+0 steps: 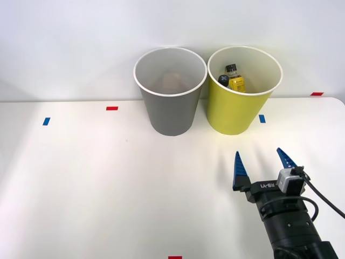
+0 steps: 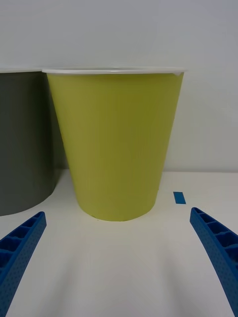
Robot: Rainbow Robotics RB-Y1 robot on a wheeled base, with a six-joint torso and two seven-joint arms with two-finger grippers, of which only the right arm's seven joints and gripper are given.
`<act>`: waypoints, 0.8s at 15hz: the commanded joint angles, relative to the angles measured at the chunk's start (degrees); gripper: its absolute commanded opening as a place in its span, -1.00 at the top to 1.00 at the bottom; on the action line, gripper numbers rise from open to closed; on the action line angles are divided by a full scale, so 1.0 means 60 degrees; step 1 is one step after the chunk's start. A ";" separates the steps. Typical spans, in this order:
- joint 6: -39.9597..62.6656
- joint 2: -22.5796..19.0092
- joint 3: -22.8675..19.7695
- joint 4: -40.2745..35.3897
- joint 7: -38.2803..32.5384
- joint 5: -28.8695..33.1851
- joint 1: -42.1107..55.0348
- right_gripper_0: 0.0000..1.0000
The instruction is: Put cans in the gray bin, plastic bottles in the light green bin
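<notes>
Nearest to the camera in the front view is the right gripper (image 1: 263,163), on a black arm with a small silver block at the wrist. Its two blue ribbed fingers (image 1: 238,170) are spread wide apart and nothing is between them. It is over the white table (image 1: 97,189), in front of the tall round yellow-green plastic bucket (image 1: 237,108) and apart from it. In the wrist view the same fingers (image 2: 20,255) stand at the two lower corners, with bare table between them.

Behind the gripper, the yellow-green plastic bucket stands upright on the table, with a white rim and a white inside. Just beside its base, on its right side, is a small blue tape mark (image 1: 262,118). Inside this bucket lie the small plastic bottles with black caps (image 1: 232,75); one of them has a yellow label (image 1: 237,84).

On the left of the yellow-green bucket, very close to it, stands the tall round gray plastic bucket (image 1: 170,110), also upright, of the same shape and with a white rim. Something pale reddish lies at its bottom, but I cannot tell what it is.

Further left of the gray bucket, the table has a red tape mark (image 1: 111,108) and a second blue tape mark (image 1: 46,121).
</notes>
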 commanded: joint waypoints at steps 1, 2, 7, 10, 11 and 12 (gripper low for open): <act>-0.0128 0.0276 -0.0008 0.0002 -0.2051 0.1557 0.0317 -1.00; -0.0304 0.0467 -0.0008 0.0002 -0.2724 0.2040 0.0581 -1.00; -0.1066 0.0745 0.0080 0.0002 -0.3765 0.3505 0.1709 -1.00; -0.1359 0.0657 0.0109 -0.0012 -0.3706 0.4794 0.2368 -1.00; -0.1476 0.0628 0.0153 0.0002 -0.3662 0.4867 0.2558 -1.00; -0.1593 0.0584 0.0197 -0.0012 -0.3574 0.4853 0.2734 -1.00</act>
